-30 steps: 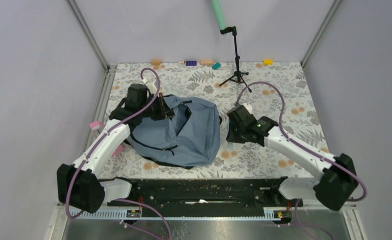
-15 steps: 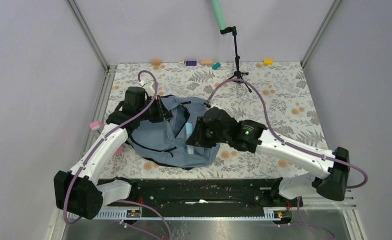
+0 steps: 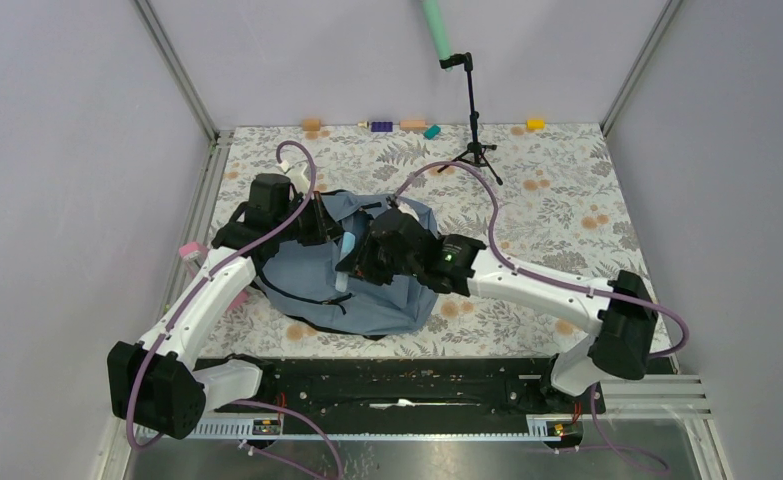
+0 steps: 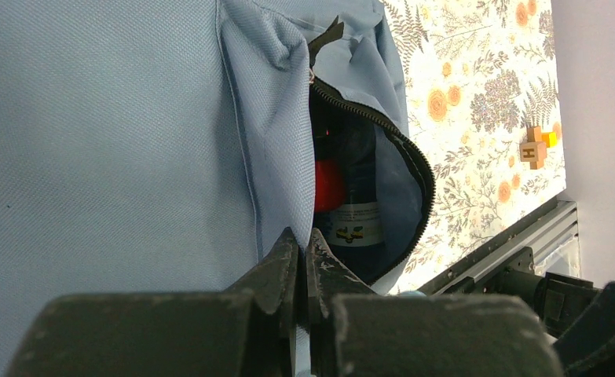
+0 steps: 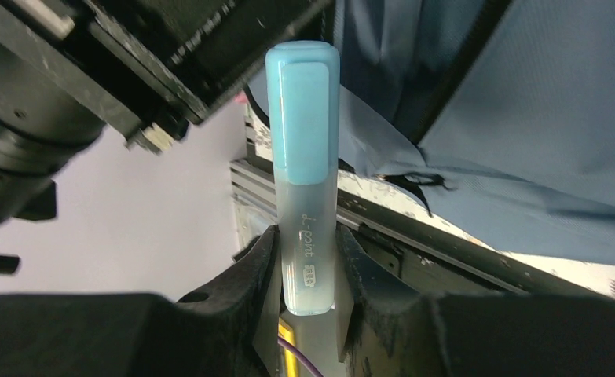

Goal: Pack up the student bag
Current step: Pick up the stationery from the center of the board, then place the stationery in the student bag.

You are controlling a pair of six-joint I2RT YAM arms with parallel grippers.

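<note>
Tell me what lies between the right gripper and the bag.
A blue highlighter, held in the right gripper, its cap pointing out toward the bag. The right wrist view shows it best.

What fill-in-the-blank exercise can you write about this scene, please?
1. The right end effector holds a ____ highlighter.
2. The left end effector is ____ on the bag.
3. A bottle lies ____ the bag.
Missing words: blue; shut; inside.
</note>
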